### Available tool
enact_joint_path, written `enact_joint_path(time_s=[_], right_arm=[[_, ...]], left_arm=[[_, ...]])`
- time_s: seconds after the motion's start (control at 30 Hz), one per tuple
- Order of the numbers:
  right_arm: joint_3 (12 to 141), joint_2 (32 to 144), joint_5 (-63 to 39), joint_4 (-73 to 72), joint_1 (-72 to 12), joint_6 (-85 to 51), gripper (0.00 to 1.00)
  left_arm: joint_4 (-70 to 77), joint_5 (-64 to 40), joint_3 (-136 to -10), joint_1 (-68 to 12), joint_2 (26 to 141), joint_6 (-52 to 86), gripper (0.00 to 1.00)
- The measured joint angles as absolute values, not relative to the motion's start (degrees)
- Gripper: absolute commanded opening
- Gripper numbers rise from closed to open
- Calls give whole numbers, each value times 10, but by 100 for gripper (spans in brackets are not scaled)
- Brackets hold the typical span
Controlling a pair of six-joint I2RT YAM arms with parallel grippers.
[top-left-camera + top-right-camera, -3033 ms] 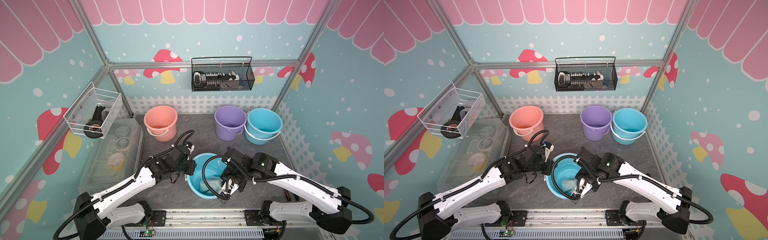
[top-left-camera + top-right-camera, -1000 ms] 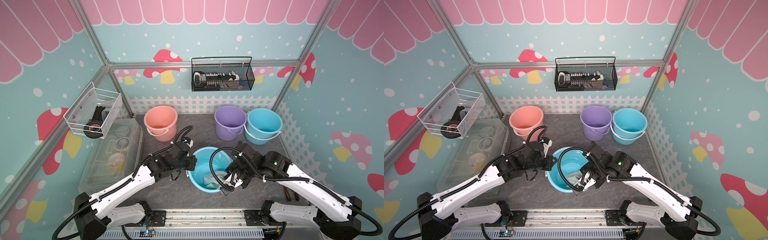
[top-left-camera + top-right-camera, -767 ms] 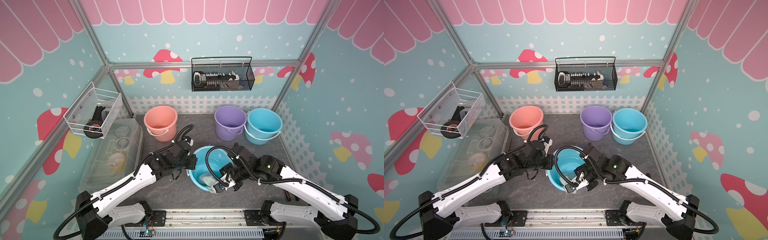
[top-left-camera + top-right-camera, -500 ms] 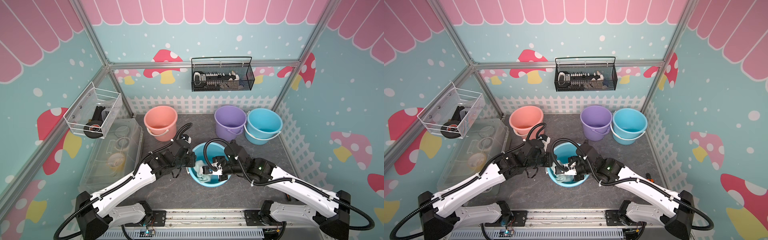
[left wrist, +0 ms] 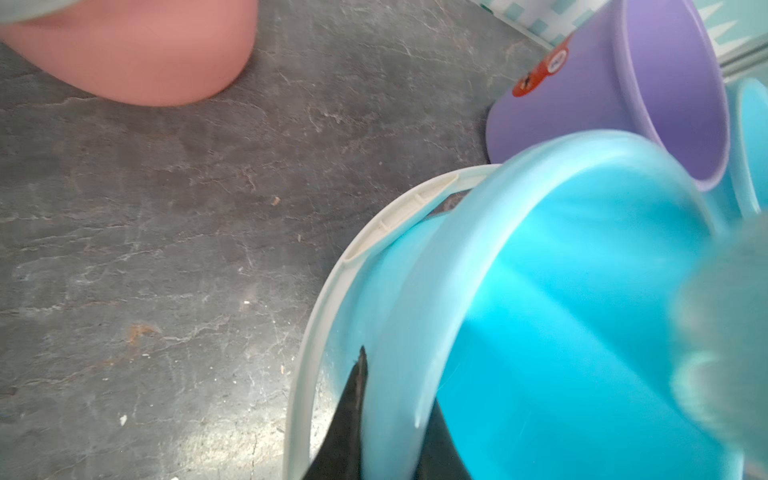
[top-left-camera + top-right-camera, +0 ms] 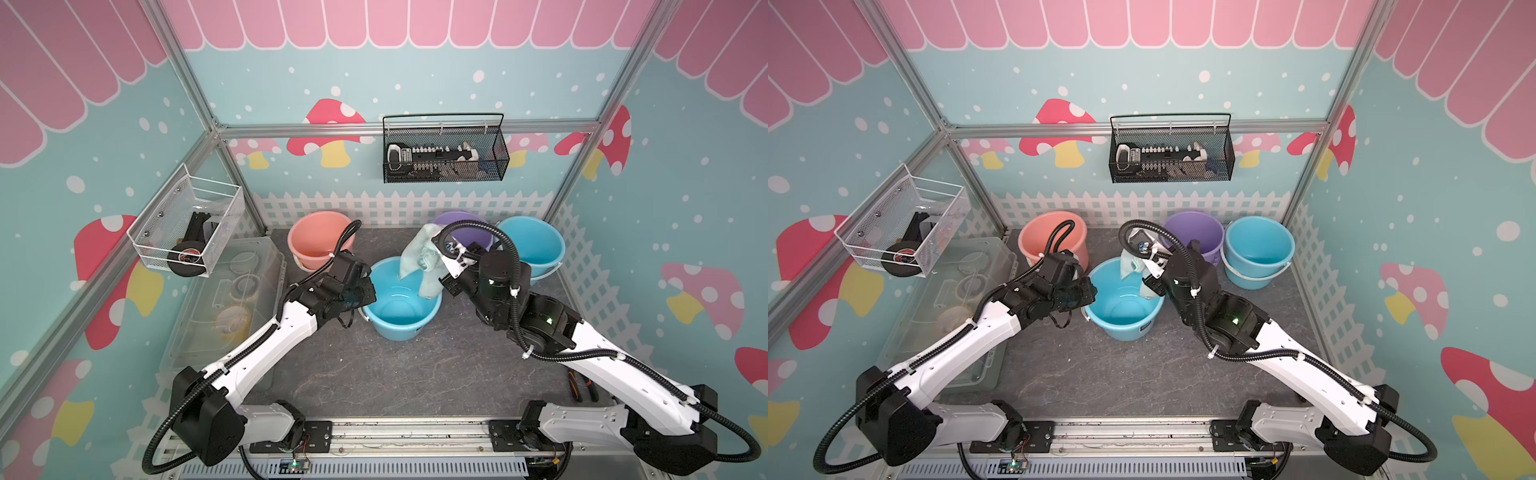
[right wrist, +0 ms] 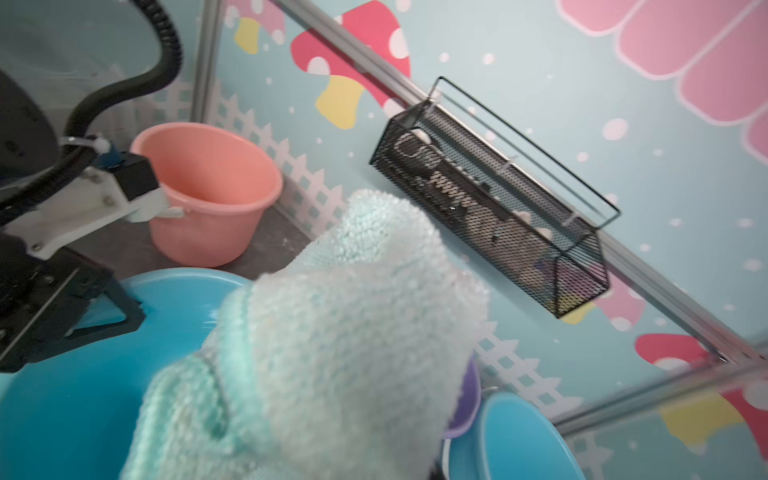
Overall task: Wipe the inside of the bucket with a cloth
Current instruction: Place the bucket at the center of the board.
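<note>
Cloth [image 6: 417, 258] in R pincer [image 6: 437, 266], over bucket [image 6: 400, 328]

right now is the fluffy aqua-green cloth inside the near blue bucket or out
Mostly out: the cloth hangs from the right gripper over the blue bucket's rim.

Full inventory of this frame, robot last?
light blue plastic bucket: one, blue, table centre
pale aqua towel cloth: one, aqua, above that bucket's rim
salmon plastic bucket: one, pink, back left
purple plastic bucket: one, purple, back centre
second blue bucket: one, blue, back right
black mesh basket: one, black, back wall
white wire basket: one, white, left wall
clear plastic bin: one, transparent, table's left
left gripper: one, black, shut on centre bucket
right gripper: one, black, shut on cloth
</note>
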State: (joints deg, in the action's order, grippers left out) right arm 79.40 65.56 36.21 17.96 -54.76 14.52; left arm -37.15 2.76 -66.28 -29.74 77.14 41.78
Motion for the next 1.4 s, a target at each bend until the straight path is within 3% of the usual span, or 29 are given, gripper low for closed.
enact_joint_path(time_s=[0.3,0.73,1.27,1.4], right_arm=[[801,620,452,188,-547,145,0],[801,620,467,220,-547,142,0],[801,611,479,227,-547,147,0],[800,605,483,227,-547,151,0]], left_arm=[[-369,27,-810,-247,915,388,0],[-366,16,-921,-145,1047,344,0],[-373,2,-1110,-164,1203,399,0],[-390,4,-1136,-163,1226,407,14]])
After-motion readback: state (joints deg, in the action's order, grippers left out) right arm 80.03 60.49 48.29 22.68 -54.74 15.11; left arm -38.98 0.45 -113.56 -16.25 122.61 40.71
